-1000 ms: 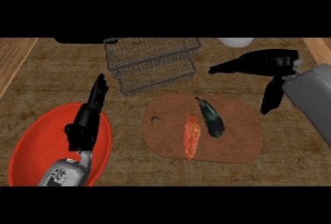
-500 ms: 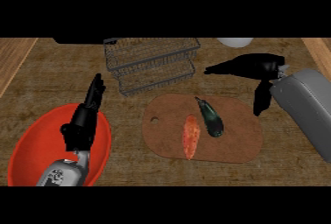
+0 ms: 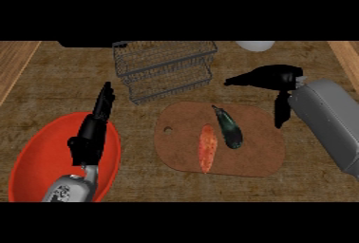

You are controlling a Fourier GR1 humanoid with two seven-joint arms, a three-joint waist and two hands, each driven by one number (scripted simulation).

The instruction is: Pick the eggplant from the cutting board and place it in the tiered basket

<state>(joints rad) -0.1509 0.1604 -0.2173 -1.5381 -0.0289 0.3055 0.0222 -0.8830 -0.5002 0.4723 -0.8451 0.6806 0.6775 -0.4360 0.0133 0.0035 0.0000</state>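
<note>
right hand (image 3: 270, 78) wide open, holding nothing | left hand (image 3: 95, 130) straight-fingered over red bowl (image 3: 42, 152) | eggplant (image 3: 228, 130) on board (image 3: 259, 152) | basket (image 3: 165, 66) holds nothing

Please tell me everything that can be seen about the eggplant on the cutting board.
The eggplant is dark, nearly black with a greenish sheen, long and slim, with a thin pointed stem end turned toward the wire basket. It lies flat on the brown cutting board, in its upper middle part, slightly slanted. An orange vegetable lies just beside it on the left; whether they touch cannot be told. No hand touches it: the right hand hovers up and to the right, open.
</note>
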